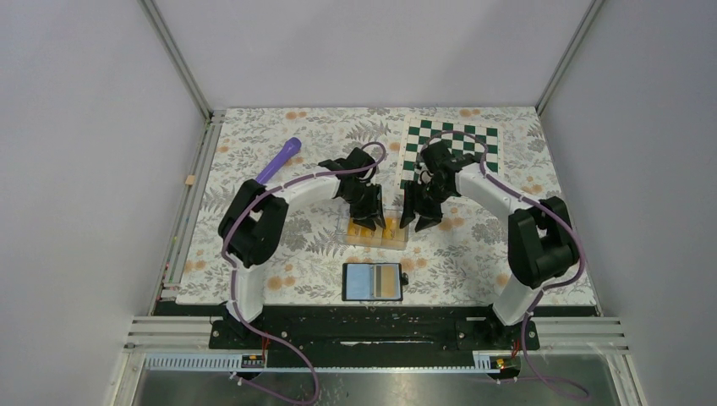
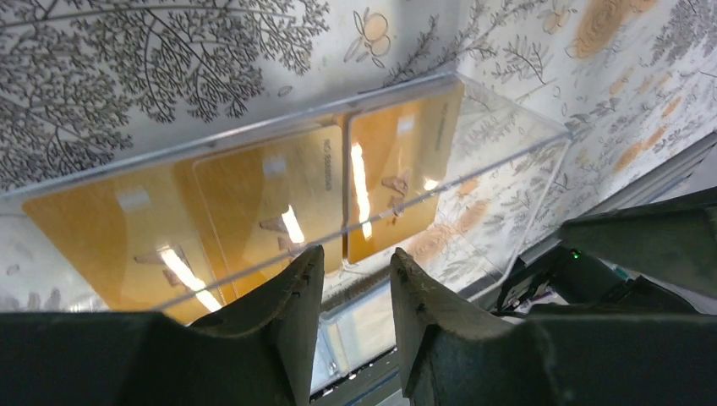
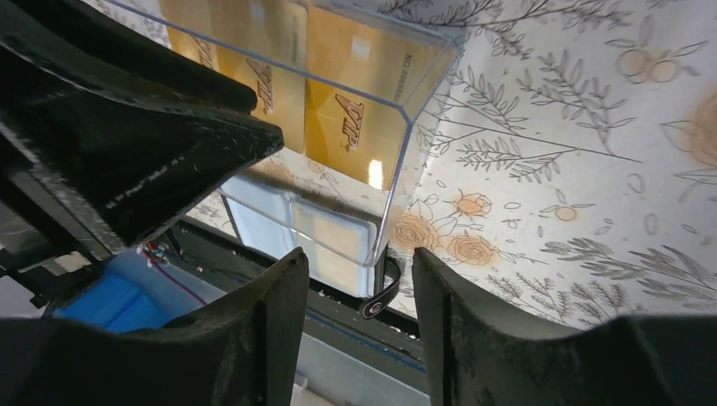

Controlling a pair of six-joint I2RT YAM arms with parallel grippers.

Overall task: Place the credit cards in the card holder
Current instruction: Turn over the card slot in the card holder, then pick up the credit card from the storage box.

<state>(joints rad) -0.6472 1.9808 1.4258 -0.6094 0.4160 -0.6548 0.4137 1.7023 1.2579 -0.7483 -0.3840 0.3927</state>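
Note:
Several orange-yellow credit cards (image 2: pixel 262 199) lie flat inside a clear plastic box (image 1: pixel 376 231) at mid-table; they also show in the right wrist view (image 3: pixel 351 110). The black card holder (image 1: pixel 373 282) lies open nearer the arm bases, with a pale blue-grey lining and an orange-tan patch on its right half. It shows through the box in the right wrist view (image 3: pixel 330 241). My left gripper (image 2: pixel 355 264) is open and empty over the box's near rim. My right gripper (image 3: pixel 359 258) is open and empty beside the box's right corner.
A green-and-white chequered mat (image 1: pixel 452 148) lies at the back right. A purple pen-like object (image 1: pixel 281 159) lies at the back left. The floral tablecloth (image 1: pixel 296 254) covers the table. The two grippers hang close together over the box.

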